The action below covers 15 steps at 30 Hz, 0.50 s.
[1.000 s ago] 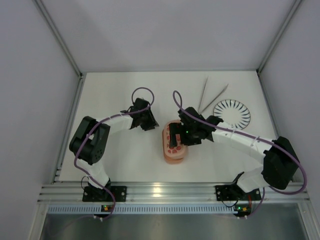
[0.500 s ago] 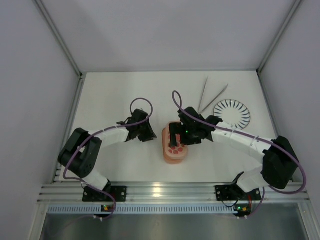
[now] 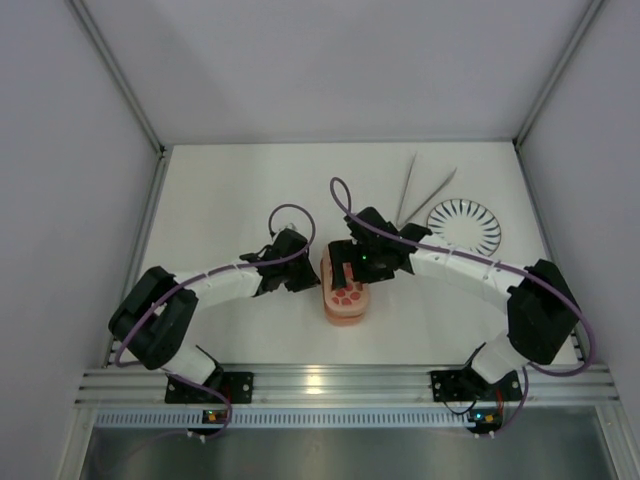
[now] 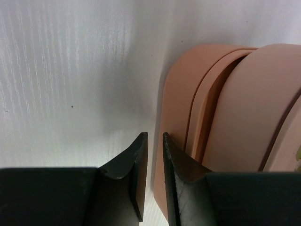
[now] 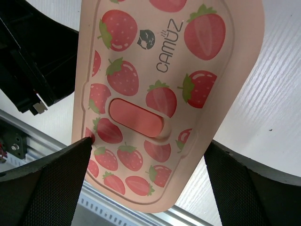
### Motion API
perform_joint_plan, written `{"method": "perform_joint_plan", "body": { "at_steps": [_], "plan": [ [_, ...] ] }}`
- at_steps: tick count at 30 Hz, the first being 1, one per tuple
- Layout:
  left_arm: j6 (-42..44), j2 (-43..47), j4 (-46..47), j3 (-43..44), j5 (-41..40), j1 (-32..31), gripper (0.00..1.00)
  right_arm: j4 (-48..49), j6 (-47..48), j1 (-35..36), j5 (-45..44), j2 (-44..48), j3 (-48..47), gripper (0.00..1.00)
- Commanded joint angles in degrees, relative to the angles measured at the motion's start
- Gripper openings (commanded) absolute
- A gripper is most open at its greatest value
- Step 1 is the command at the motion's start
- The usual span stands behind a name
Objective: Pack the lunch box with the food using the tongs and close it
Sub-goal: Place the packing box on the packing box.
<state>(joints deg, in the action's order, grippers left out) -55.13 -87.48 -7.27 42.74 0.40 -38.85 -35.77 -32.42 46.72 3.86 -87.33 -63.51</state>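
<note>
The salmon-pink lunch box (image 3: pixel 345 303) lies at the table's middle, its strawberry-print lid (image 5: pixel 160 70) on top. In the left wrist view the lid (image 4: pixel 244 103) sits slightly askew over the tray (image 4: pixel 176 99), with a dark gap along the edge. My right gripper (image 3: pixel 350 270) is over the lid, open wide (image 5: pixel 148 143), one finger at each long edge. My left gripper (image 3: pixel 306 279) is at the box's left side, its jaws (image 4: pixel 153 139) drawn to a narrow slit with nothing between them; its right finger overlaps the tray's rim. The tongs (image 3: pixel 420 188) lie at the back. The food is hidden.
A round white plate (image 3: pixel 463 227) with black radial stripes sits right of the tongs. The aluminium rail (image 3: pixel 320 382) runs along the near edge. White walls enclose the table on three sides.
My left arm has swung nearer, up against the box's left side, and its jaws have narrowed. The right gripper shifted slightly left, still open over the lid.
</note>
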Motion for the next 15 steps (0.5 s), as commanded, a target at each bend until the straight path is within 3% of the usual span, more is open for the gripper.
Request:
{"method": "perform_joint_plan", "body": {
  "at_steps": [1, 15],
  "plan": [
    [-1.6, 1.1, 3.0, 0.9, -1.9, -0.5, 0.24, 1.9, 2.6, 0.4, -1.9, -0.7, -3.7, 0.99],
    [-0.6, -2.3, 2.1, 5.7, -1.7, -0.6, 0.25, 6.1, 2.4, 0.7, 3.3, 2.9, 1.5, 0.99]
  ]
}}
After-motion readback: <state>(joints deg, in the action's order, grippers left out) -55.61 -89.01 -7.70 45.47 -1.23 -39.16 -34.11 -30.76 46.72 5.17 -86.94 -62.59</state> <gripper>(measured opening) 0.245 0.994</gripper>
